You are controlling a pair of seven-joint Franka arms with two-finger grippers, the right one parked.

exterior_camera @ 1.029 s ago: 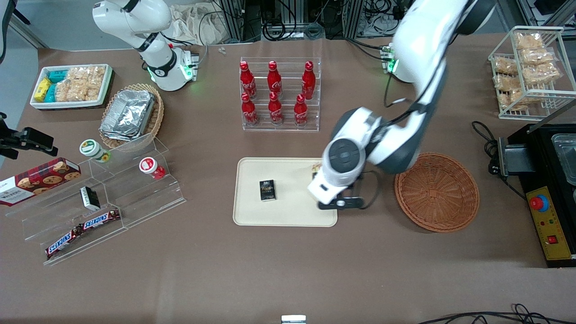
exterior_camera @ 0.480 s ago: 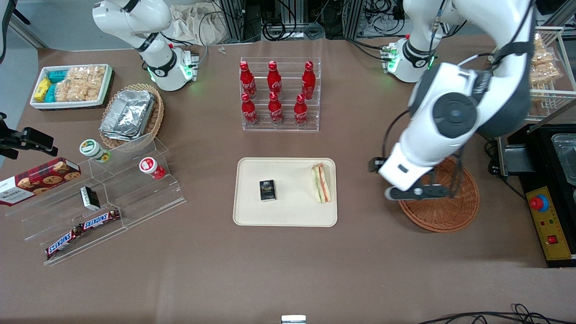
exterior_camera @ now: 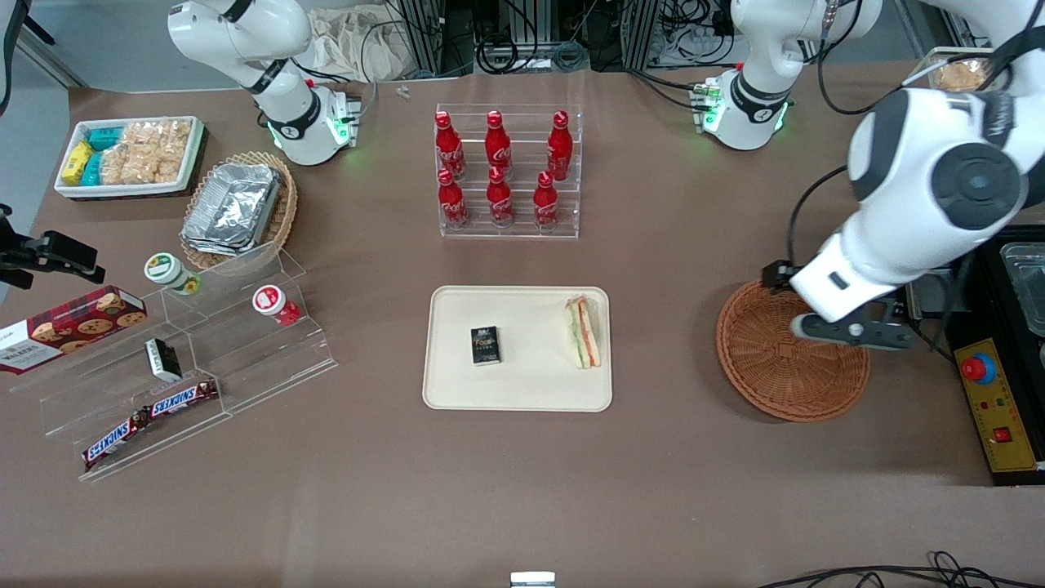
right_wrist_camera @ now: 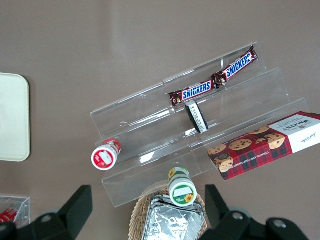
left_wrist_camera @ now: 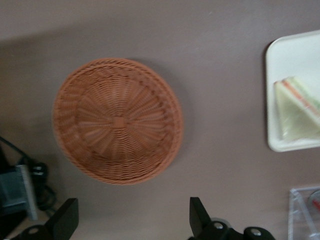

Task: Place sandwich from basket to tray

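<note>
Brown worktop carries the tray with the sandwich delivered on it, while the gripper hovers, fingers spread, over the bare basket.

gripper: hangs above the basket's rim toward the working arm's end; from the front its fingers are hidden under its own body
fingers: spread wide in the wrist view, their bases cut off by the frame edge
basket: rim partly covered by the gripper and arm in the front view
sandwich: one corner cut off by the wrist frame edge, layers blurred
tray: only one end shows in the wrist view
box: label too small to read
snack rack: mostly hidden by the arm
</note>
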